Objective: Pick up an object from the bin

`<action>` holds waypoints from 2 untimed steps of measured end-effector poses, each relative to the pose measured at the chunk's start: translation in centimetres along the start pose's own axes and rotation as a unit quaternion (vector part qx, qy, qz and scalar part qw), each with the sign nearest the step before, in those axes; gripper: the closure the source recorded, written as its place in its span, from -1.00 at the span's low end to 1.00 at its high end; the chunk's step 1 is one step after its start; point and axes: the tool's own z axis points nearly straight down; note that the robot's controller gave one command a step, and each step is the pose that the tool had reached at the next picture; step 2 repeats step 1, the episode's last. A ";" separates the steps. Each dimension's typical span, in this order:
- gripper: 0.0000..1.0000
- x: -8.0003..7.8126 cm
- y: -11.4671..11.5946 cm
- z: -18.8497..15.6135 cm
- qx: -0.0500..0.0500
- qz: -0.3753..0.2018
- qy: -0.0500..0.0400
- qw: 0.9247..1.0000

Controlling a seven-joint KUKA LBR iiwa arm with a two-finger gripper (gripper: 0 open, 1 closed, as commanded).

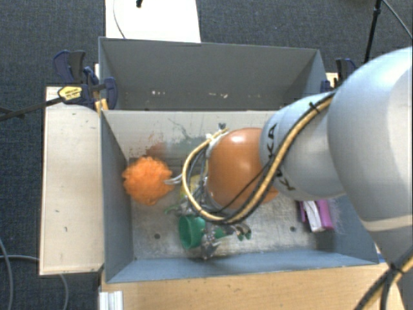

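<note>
Camera view: the gripper (205,239) sits low at six o'clock in the bin (116,192), against a green cup (189,231), claw state impossible to tell, the lift apparently not yet done; an orange puff (147,179) lies at nine o'clock.

One camera is looking down into the grey bin (117,192) from above, leaning a little to one side, so the far wall (206,76) is showing its inner face. Sitting fairly near: all four walls fitting in frame, the arm (361,134) crowding in from the right.
</note>
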 end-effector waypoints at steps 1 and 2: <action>1.00 0.2 0.0 -0.3 0.000 0.000 0.003 1.000; 1.00 0.2 0.0 -0.3 0.000 0.000 0.003 1.000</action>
